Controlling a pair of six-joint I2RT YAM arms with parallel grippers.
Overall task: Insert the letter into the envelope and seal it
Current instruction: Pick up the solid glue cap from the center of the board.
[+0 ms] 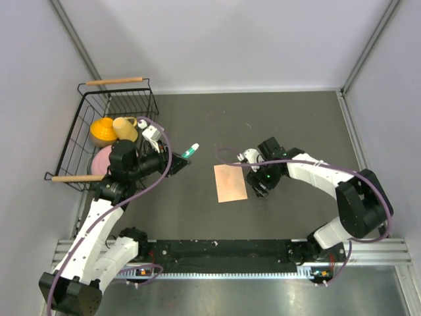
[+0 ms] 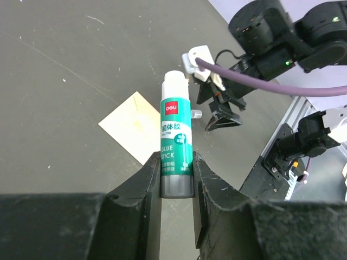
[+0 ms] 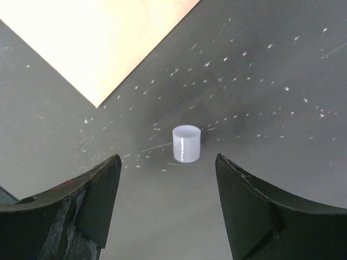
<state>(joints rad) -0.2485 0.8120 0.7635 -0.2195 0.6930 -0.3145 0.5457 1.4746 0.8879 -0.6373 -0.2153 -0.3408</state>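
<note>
Dark grey table [image 1: 263,118], gluing step in hand, we judge.
Our right gripper [image 3: 168,162] stands wide around the white cap [image 3: 186,143], near a corner of the envelope [image 1: 230,183], which lies flat mid-table. Farther left, our left gripper [image 2: 176,162] pinches the uncapped glue stick [image 2: 176,135]. Next, we must carry it to the flap.

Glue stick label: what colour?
Green with white lettering; the glue stick shows best in left wrist view.

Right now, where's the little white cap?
In the right wrist view, the white cap stands on the table just ahead of the open right gripper, near the envelope corner but not touching it.
</note>
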